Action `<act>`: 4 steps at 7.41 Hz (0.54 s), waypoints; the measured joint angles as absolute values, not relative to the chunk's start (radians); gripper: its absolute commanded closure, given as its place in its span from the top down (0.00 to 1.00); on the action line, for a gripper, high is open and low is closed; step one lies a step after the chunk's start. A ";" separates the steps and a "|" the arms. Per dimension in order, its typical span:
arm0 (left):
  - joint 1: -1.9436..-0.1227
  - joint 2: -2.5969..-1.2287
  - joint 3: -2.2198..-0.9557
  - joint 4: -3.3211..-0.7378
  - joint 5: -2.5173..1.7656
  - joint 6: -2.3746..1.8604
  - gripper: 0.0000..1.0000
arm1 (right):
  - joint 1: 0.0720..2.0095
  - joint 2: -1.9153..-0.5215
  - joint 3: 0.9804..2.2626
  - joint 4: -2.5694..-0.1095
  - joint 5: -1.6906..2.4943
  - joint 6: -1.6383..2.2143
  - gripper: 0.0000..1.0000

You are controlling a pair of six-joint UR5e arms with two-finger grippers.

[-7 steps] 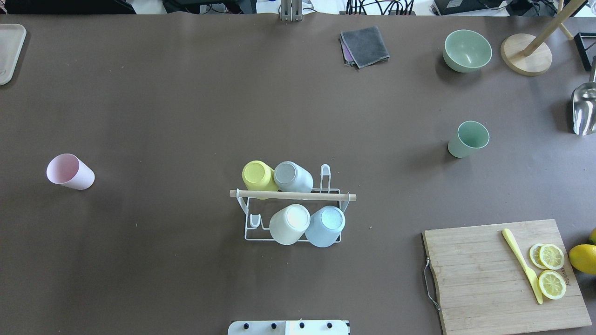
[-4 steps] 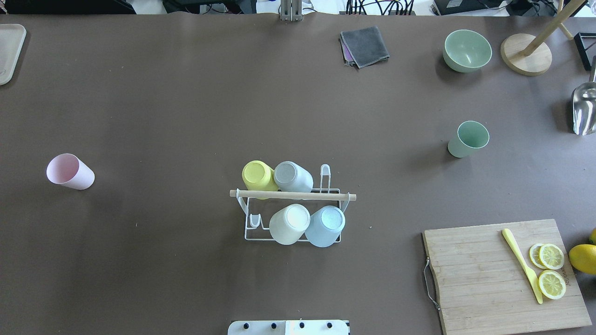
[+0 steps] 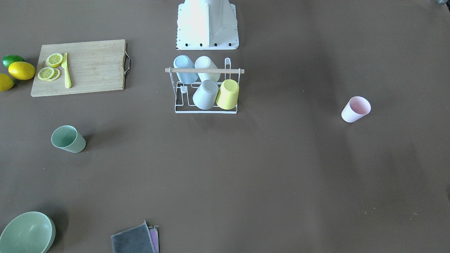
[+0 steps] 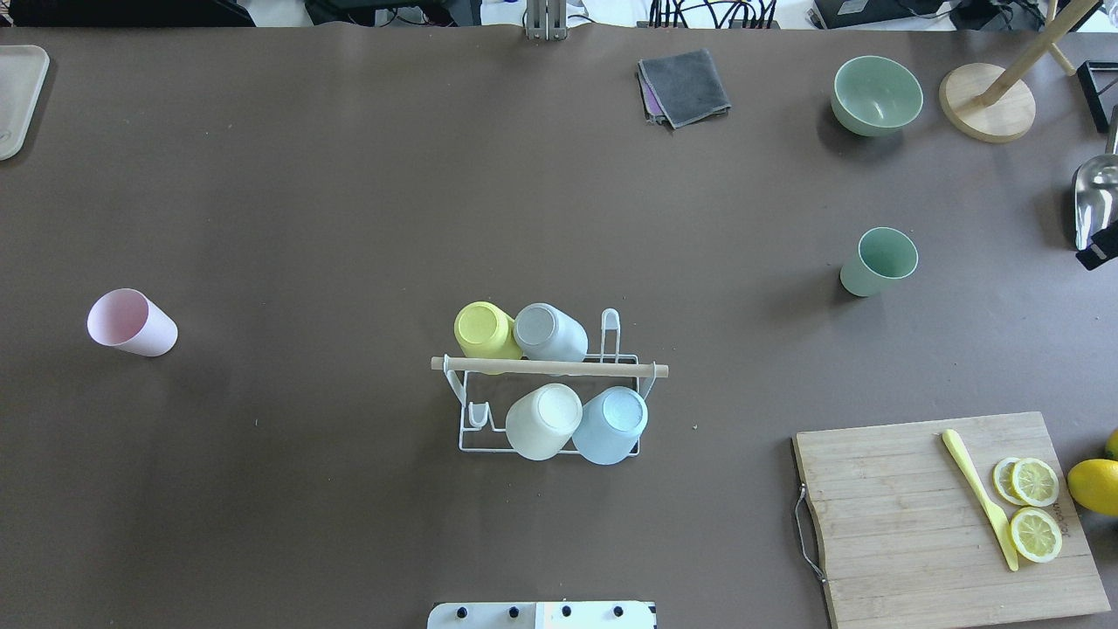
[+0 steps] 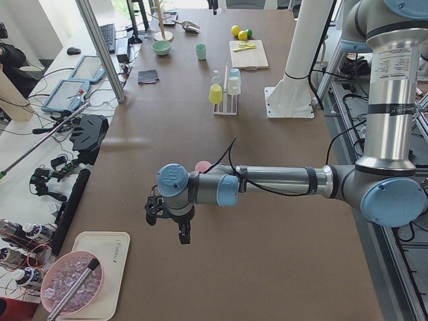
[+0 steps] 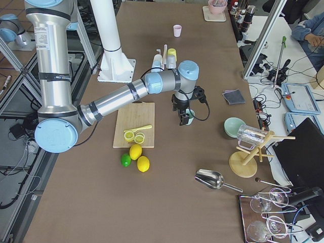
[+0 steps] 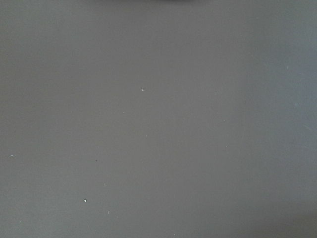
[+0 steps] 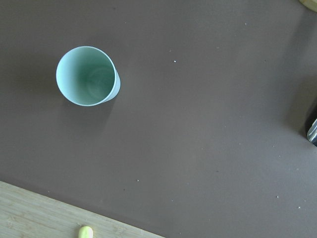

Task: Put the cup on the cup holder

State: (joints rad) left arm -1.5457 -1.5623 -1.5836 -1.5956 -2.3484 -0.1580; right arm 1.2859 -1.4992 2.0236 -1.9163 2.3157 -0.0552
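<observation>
Green cup (image 4: 878, 260): upright, mouth up, on the right half of the counter (image 4: 349, 218), farther out than the cutting board (image 4: 948, 515) and well apart from the cup holder; touched by nothing.
Pink cup (image 4: 131, 321): upright, mouth up, far to the left, alone, also well apart from the cup holder.
Cup holder (image 4: 548, 368): white wire rack with a wooden rod across the top, at the middle of the counter, near the robot's base.
Cups on the holder: four, upside down on the prongs – yellow (image 4: 483, 328) and grey (image 4: 548, 331) in the far row, cream (image 4: 543, 420) and light blue (image 4: 611, 424) in the near row.
Bare prongs: one at far right (image 4: 610, 321), one at near left (image 4: 477, 413).
Right end effector (image 6: 184, 117): above the counter close by the green cup, pointing down; fingers apart or together – cannot tell.
Right wrist view: looks straight down into the green cup (image 8: 87, 75), at upper left.
Left end effector (image 5: 167, 224): above the left end of the counter, near the pink cup (image 5: 202, 165); cannot tell whether parted or closed.
Left wrist view: nothing but bare counter.
Cutting board: near right, carrying lemon slices (image 4: 1034, 507) and a yellow knife (image 4: 980, 498).
Far edge: green bowl (image 4: 876, 94) and grey folded cloth (image 4: 684, 86).
</observation>
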 measured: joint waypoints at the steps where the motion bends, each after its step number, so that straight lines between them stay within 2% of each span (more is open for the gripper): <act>1: -1.544 -1.570 -1.584 -1.595 -2.339 -0.158 0.98 | 1.280 -1.453 2.026 -1.990 2.295 -0.055 1.00; 4: -1.511 -1.640 -1.587 -1.525 -2.330 -0.158 0.98 | 1.243 -1.419 1.991 -2.017 2.273 -0.052 1.00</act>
